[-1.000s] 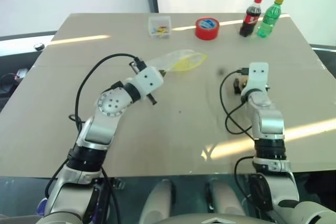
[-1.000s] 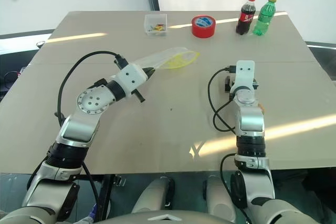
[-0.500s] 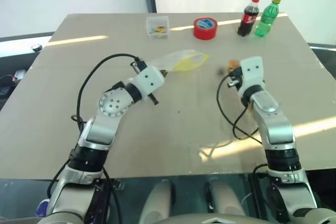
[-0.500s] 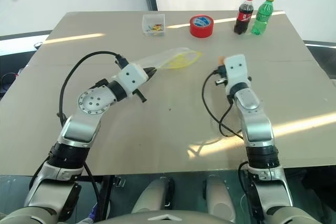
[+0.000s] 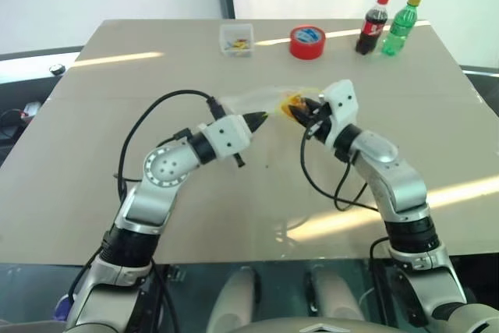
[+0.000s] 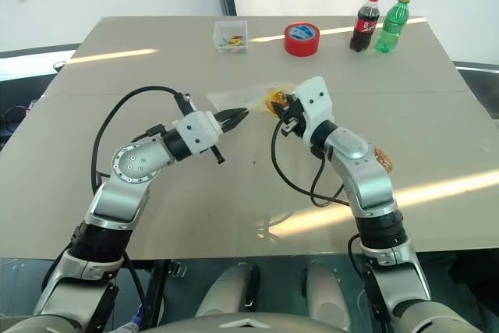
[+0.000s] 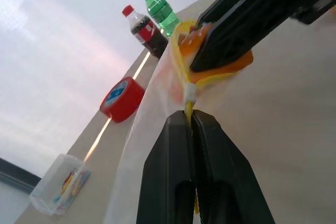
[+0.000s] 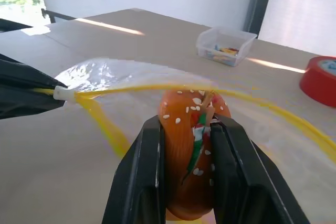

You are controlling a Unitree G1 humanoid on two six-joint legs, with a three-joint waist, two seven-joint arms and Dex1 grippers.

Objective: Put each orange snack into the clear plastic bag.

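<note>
Bright daylight, streaks of glare across the table [image 5: 117, 58].

Glossy orange snack [image 8: 190, 169] with pale seeds and a red, green and white stripe, between black fingers [image 8: 137, 182]. Clear bag [image 8: 110, 74] with yellow strip. Red tape roll [image 5: 307, 41] with blue inside. Dark cola bottle [image 5: 373, 25] with red cap; green bottle [image 5: 401, 26] with yellow cap. Clear box [image 5: 236, 39] of coloured bits. Beige table [image 5: 117, 76].
</note>
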